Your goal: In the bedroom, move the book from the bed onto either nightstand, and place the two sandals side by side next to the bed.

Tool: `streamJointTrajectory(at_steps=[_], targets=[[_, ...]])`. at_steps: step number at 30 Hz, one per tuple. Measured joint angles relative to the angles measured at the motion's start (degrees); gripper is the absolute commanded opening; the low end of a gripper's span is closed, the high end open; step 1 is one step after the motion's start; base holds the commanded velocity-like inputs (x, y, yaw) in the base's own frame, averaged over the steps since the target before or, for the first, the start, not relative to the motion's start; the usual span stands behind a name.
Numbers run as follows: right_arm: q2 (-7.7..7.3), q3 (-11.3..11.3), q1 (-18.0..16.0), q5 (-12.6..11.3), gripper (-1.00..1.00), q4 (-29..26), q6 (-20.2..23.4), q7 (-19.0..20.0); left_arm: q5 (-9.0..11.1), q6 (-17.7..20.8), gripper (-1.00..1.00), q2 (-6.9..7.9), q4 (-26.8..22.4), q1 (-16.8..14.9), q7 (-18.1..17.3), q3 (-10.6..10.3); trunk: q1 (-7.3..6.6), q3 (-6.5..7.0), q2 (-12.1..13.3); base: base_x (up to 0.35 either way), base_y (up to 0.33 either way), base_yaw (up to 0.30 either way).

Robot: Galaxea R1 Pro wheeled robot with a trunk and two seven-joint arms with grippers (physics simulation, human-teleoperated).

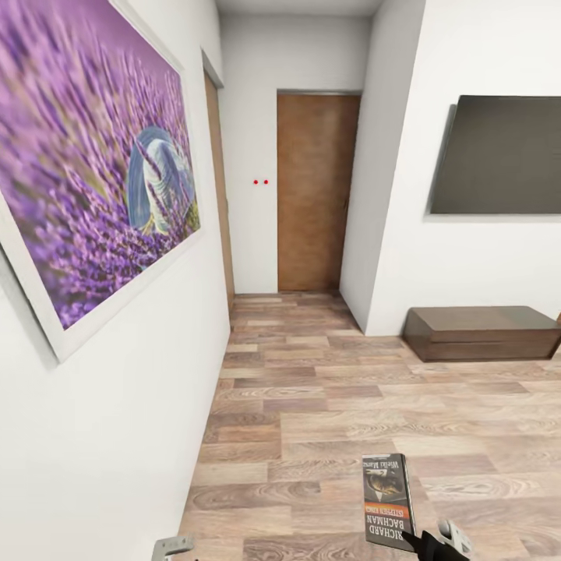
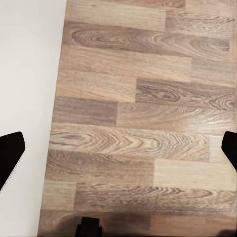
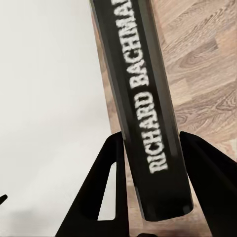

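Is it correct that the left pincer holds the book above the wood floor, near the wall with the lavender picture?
Not quite: the right pincer holds the book, as the right wrist view shows. The left pincer is open over the wood floor. The wall with the lavender picture is indeed nearby.

I see a brown wooden door (image 1: 316, 192) at the end of the corridor, closed. Two small red dots (image 1: 260, 181) sit on the white wall just beside it. A second door (image 1: 219, 187), seen edge-on, is set in the wall nearer to me. A dark flat screen (image 1: 499, 156) is mounted on the opposite wall. Below it, a long low dark-wood sideboard (image 1: 481, 332) stands on the wood-plank floor (image 1: 327, 405), its back against that wall.
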Motion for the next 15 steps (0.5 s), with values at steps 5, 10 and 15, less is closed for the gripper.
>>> streamJointTrajectory(at_steps=[5,10,15], targets=[[0.0,-0.01,0.01,0.0,-1.0,0.0,0.0,-0.03,0.0,0.0,1.0,0.01,0.0,0.0,0.0,0.02,0.0,0.0,0.0,0.331,0.0,-0.002],[0.0,-0.01,-0.01,0.0,-1.0,0.0,0.0,-0.04,0.0,0.0,1.0,0.01,-0.02,0.0,0.0,0.01,0.0,0.0,0.0,0.331,0.0,-0.001],[-0.01,0.01,0.02,0.0,-1.0,-0.01,0.0,-0.02,0.0,0.0,1.0,0.03,0.01,-0.01,0.0,0.0,0.0,0.0,0.0,0.331,0.0,-0.113]])
